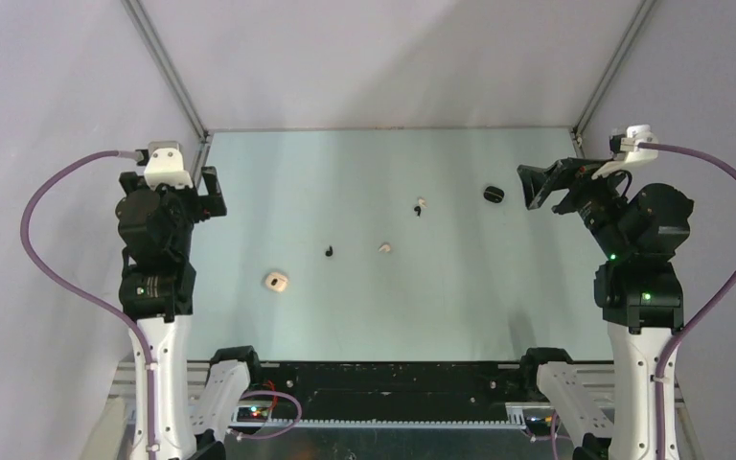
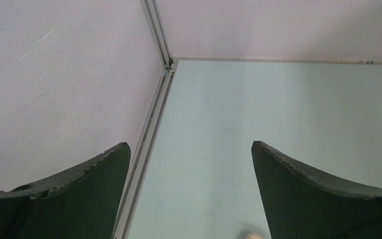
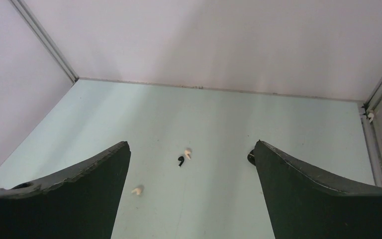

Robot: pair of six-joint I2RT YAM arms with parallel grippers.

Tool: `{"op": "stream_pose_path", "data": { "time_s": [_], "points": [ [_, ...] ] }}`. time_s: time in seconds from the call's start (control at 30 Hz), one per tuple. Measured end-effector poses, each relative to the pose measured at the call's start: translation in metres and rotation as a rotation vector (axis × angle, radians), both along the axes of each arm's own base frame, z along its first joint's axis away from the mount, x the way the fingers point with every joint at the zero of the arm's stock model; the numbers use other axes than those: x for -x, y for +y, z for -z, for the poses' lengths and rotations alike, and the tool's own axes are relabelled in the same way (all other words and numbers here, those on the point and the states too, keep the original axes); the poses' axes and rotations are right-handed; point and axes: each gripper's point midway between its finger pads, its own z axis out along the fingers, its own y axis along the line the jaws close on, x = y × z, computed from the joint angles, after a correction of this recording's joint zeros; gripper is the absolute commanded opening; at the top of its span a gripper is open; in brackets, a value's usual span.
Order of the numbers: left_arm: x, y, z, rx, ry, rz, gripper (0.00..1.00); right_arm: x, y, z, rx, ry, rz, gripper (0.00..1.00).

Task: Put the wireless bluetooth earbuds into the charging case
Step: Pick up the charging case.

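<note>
Several earbuds lie on the pale green table [image 1: 441, 287]: a black earbud [image 1: 330, 251], a beige earbud [image 1: 384, 247], and a black-and-beige pair [image 1: 420, 205] touching each other. A beige charging case [image 1: 275, 281] sits at the near left, a black charging case [image 1: 494, 194] at the far right. My left gripper [image 1: 192, 192] hangs open by the left wall, well away from them. My right gripper [image 1: 541, 187] is open just right of the black case. The right wrist view shows the black earbud [image 3: 180, 160], two beige ones [image 3: 188, 153] [image 3: 138, 189] and the black case's edge [image 3: 250, 157].
Grey walls and aluminium rails [image 1: 165, 67] close in the table on three sides. In the left wrist view the open left gripper [image 2: 190, 144] faces the far left corner [image 2: 170, 62]; a pale object [image 2: 252, 235] peeks in at the bottom edge.
</note>
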Motion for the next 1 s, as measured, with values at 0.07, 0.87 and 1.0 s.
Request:
{"op": "stream_pose_path", "data": {
  "time_s": [0.07,0.87,1.0],
  "points": [
    [0.001,-0.001,-0.001,0.0,-0.005,0.003,0.99,-0.001,0.001,0.002,-0.006,0.007,-0.002,1.0],
    [0.003,0.0,0.036,-0.083,0.067,0.033,0.99,-0.015,-0.005,0.037,0.066,0.038,0.006,1.0],
    [0.002,-0.009,0.079,-0.074,0.162,0.097,0.99,-0.026,-0.006,0.039,0.066,0.04,0.011,1.0]
  ]
}}
